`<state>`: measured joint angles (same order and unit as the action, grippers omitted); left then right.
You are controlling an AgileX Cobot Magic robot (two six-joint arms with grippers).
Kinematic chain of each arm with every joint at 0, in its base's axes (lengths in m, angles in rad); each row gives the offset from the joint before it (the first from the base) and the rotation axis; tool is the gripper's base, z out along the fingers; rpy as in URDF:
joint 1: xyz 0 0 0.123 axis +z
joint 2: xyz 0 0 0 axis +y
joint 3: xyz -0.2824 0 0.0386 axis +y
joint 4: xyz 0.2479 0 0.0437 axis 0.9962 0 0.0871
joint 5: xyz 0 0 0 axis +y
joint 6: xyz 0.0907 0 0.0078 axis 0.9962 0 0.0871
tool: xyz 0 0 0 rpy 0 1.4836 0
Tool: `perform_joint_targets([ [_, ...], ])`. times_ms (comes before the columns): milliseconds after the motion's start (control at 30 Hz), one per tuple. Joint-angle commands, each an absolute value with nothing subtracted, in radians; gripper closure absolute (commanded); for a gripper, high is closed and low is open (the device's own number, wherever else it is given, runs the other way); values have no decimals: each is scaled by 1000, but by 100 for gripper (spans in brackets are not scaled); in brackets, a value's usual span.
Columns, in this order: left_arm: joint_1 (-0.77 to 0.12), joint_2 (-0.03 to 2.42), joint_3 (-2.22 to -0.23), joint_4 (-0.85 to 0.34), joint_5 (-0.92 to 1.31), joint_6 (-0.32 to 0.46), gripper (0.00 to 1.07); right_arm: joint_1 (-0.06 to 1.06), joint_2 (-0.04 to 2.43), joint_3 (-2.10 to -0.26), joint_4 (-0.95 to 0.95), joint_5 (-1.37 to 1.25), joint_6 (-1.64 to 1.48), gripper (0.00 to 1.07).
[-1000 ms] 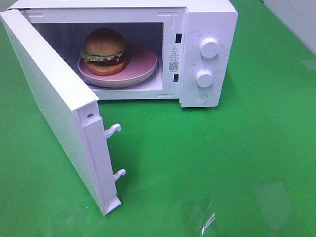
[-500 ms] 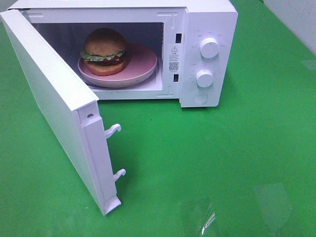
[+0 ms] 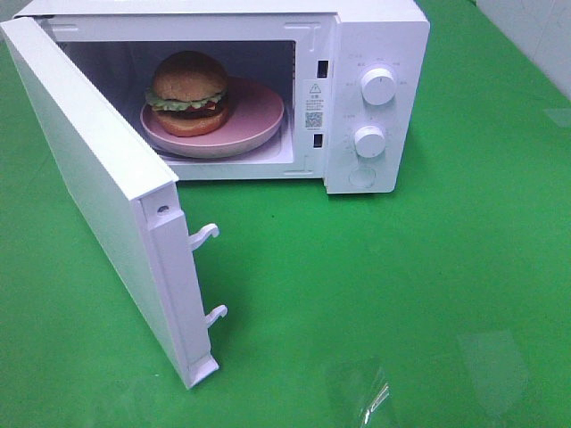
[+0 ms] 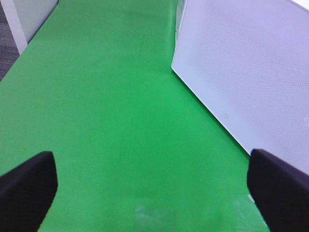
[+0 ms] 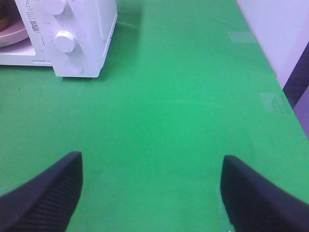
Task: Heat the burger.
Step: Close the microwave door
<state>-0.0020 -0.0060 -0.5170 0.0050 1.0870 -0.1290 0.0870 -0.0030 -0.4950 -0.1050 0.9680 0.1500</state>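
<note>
High view: a white microwave (image 3: 375, 36) stood on a green counter (image 3: 419, 285), its door (image 3: 89, 196) swung wide toward the camera. Inside, the burger (image 3: 187, 92) sat on a pink plate (image 3: 259, 120), toward the plate's left. Two round knobs (image 3: 378, 86) lined the right-hand panel. No arm showed here. Loading looked finished. The step in hand seemed to be shutting the door, which would call for a push on its outer face until the latch hooks (image 3: 207, 235) caught, then a knob turn.

Left wrist view: the left pincer (image 4: 154, 191) was spread wide and empty over the counter, with the door's dotted outer face just beside one finger.

Right wrist view: the right pincer (image 5: 152, 193) was spread and empty, well apart from the microwave's knob panel. The counter was plain green, with a pale wall (image 5: 280, 29) along its edge.
</note>
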Motion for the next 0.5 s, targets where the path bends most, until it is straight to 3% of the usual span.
perform_joint_targets([
  [33,1,-16,-520,0,1068,-126,6,82,-30,-493,-102,961,155,32],
  [267,1,47,-566,-18,1004,-126,6,82,-30,-493,-102,961,155,32],
  [500,1,167,-567,0,870,-126,23,82,-30,-493,-102,961,155,32],
])
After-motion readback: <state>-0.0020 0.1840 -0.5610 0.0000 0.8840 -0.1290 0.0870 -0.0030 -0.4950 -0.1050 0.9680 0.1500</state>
